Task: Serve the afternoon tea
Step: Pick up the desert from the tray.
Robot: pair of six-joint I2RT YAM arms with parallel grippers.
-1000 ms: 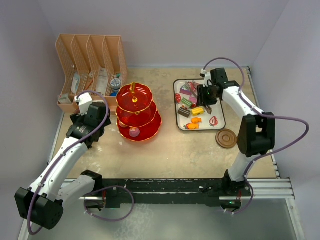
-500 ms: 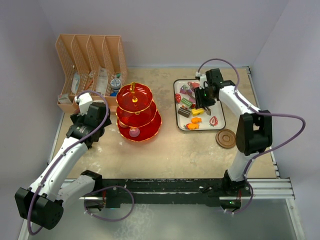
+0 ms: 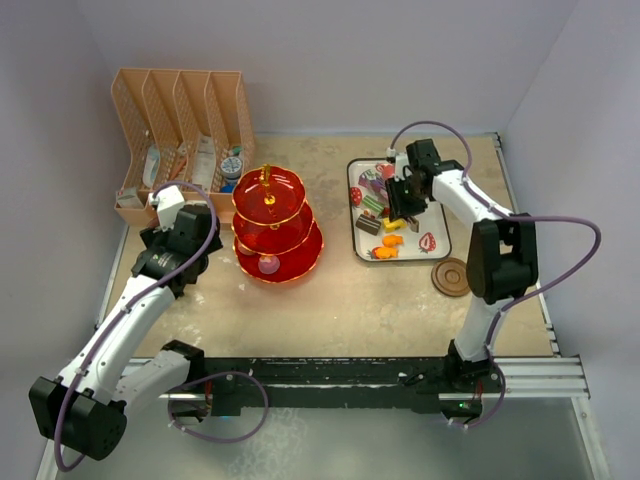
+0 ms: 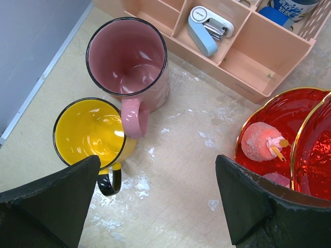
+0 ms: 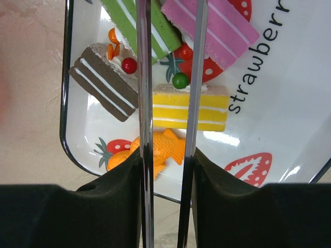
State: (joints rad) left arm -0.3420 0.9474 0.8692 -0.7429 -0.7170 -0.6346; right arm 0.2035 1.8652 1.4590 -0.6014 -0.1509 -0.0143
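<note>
Toy cakes (image 3: 385, 215) lying on strawberry-print tray (image 3: 437, 242), well right of the red three-tier stand (image 3: 277, 225); pink mug (image 4: 128, 59) and yellow mug (image 4: 89, 129) side by side on the counter (image 3: 350, 300), just left of the stand. Right hand (image 5: 166, 170) clenched on metal tongs (image 5: 145, 77), blades reaching past the yellow cake slice (image 5: 190, 107), over the green and pink ones. Left hand (image 4: 155, 201) released, hovering left of the stand. Likely hazards: an off-centre pinch between smooth blades letting the slice twist free before reaching the stand; tips nudging neighbouring cakes.
</note>
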